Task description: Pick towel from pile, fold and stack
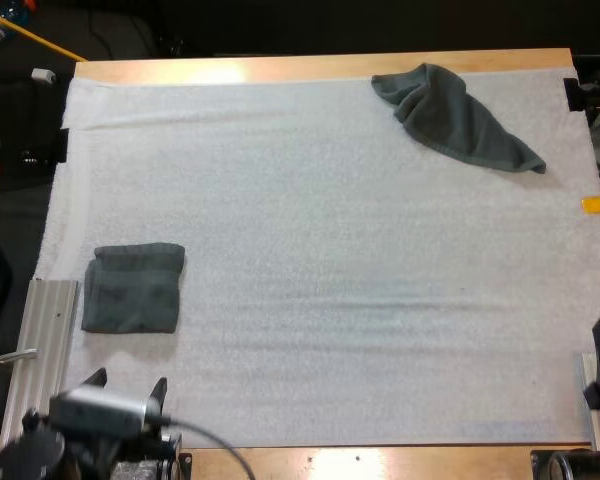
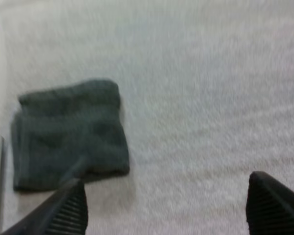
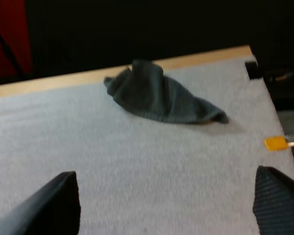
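At the near left, the left gripper (image 1: 130, 378) hangs with its fingers spread and empty, just short of the folded towel (image 1: 133, 288), which lies flat on the white mat (image 1: 310, 300). Far right, near the mat's back edge, sits the crumpled towel (image 1: 455, 118): soft, light and limp, so likely to sag. Its raised hump seems the best place to pinch, though its true corners are hard to pick out. The right gripper (image 3: 165, 172) faces it, fingers wide apart.

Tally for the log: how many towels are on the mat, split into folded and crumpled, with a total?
1 folded towel
1 crumpled towel
Total: 2 dark grey-green towels on the white mat
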Available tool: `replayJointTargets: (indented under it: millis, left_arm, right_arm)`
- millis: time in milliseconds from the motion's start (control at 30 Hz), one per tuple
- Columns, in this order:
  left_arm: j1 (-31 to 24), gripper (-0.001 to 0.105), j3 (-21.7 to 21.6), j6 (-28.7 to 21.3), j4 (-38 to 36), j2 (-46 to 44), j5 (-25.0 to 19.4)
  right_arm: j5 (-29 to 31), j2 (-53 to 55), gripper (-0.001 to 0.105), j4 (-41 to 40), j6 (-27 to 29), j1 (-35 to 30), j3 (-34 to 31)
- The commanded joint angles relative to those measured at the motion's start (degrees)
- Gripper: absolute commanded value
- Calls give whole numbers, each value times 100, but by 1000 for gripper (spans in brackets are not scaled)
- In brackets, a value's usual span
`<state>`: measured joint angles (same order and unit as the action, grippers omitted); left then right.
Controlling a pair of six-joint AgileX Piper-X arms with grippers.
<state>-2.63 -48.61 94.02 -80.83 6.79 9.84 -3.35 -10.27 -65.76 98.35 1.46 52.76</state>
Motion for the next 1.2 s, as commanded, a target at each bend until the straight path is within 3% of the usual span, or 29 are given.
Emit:
replayJointTargets:
  millis: [0, 267, 567, 800, 967, 1167]
  left_arm:
    - [27, 65, -35, -12, -54, -215, -21]
    - [27, 65, -42, -12, -640, -1547, -21]
    - [-3, 65, -127, -98, -827, -1538, 65]
    - [-3, 65, -72, -118, 295, -1538, 65]
    - [-3, 65, 415, -118, 1437, -1538, 65]
    - [-3, 65, 1089, -118, 1834, -1538, 65]
  right_arm:
    - [-33, 110, 71, 18, 91, -24, 39]
    - [-33, 1117, 71, -3, 91, -24, -315]
    - [-97, 1342, 71, -218, 91, -11, -575]
    - [-97, 1341, 71, 561, 91, -11, -912]
    - [-97, 1331, 71, 1065, 91, -11, -1373]
    - [-72, 1331, 71, 1061, 91, -11, -1806]
